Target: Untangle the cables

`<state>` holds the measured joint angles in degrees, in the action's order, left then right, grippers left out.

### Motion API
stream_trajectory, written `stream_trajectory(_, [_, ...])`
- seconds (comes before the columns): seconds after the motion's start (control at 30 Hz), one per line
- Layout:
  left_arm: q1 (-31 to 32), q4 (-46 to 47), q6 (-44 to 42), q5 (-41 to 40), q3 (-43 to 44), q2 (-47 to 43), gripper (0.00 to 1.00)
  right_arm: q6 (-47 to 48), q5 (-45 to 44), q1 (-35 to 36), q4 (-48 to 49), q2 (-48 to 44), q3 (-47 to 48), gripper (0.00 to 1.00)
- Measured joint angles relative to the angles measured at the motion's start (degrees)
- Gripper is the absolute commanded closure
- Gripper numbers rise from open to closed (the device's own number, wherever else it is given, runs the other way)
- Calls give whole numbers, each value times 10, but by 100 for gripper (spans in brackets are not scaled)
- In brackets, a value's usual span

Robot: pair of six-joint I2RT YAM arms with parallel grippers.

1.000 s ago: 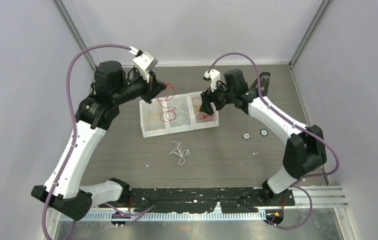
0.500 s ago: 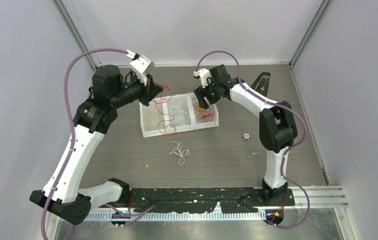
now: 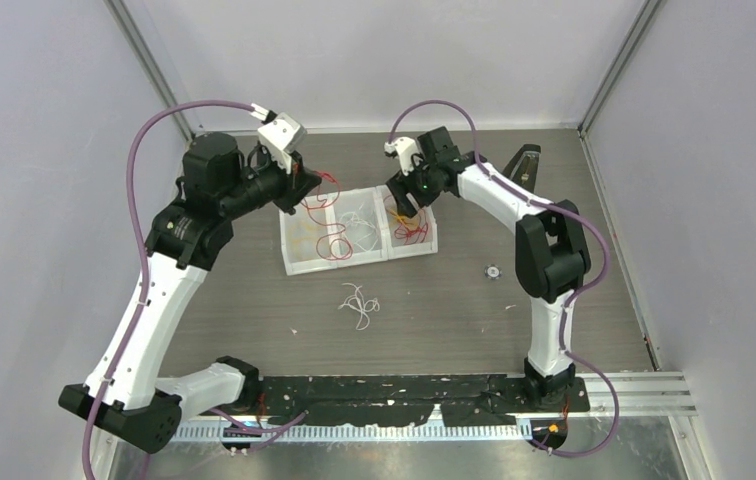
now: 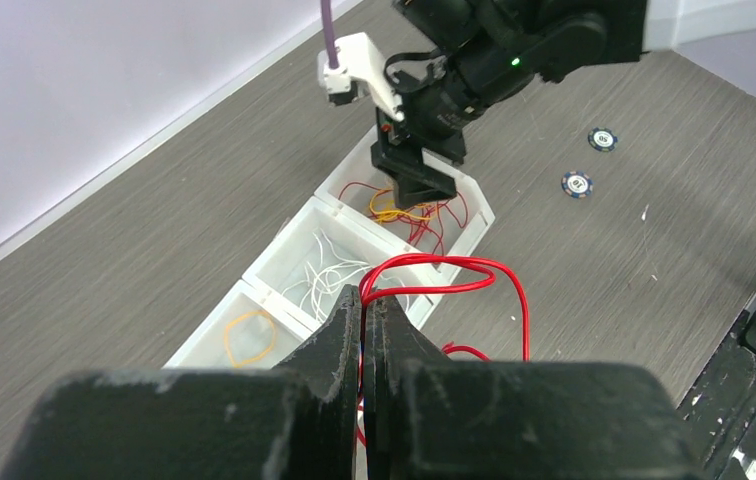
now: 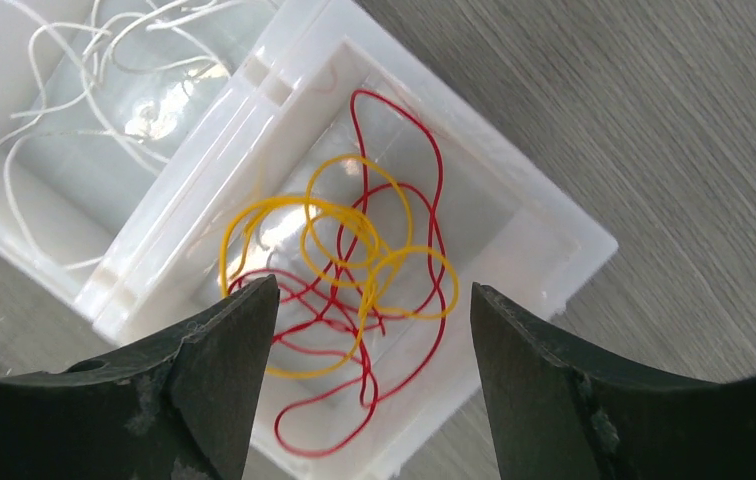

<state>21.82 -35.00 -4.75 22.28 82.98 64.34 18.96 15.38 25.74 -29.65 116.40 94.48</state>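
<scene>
A white three-compartment tray (image 3: 294, 262) holds a yellow cable (image 4: 244, 335) on the left, white cables (image 4: 329, 275) in the middle, and a red and yellow tangle (image 5: 359, 245) on the right. My left gripper (image 3: 306, 190) is shut on a red cable (image 4: 474, 275), held above the tray. The cable loops down over the tray's front (image 3: 334, 247). In the left wrist view its tips (image 4: 364, 295) pinch the cable. My right gripper (image 5: 374, 288) is open and empty, just above the tangle. It also shows in the top view (image 3: 406, 210).
A loose bunch of white cables (image 3: 359, 305) lies on the table in front of the tray. Two poker chips (image 4: 576, 183) (image 4: 602, 139) lie to the right of the tray. A black object (image 3: 526, 160) stands at the back right. Enclosure walls are close behind.
My right arm folded in and its gripper settled over the right compartment. My left gripper barely moved with the red cable, whose loop now hangs over the tray's front.
</scene>
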Motion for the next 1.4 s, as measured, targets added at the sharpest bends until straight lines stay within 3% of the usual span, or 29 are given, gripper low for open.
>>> stream_trajectory(0.37, [-2, 2, 1, 0, -12, -1, 100, 0, 40, -10, -28, -141, -23, 22])
stream_trajectory(0.87, [-2, 4, 1, 0, -12, 4, 100, 31, 28, 18, -95, 3, 32, 22])
stream_trajectory(1.2, [-2, 4, 1, 0, -12, 4, 100, 39, 1, 19, -68, 53, 56, 31])
stream_trajectory(1.4, [-2, 4, 2, 0, -12, 4, 100, 30, -15, 19, -51, 72, 74, 51])
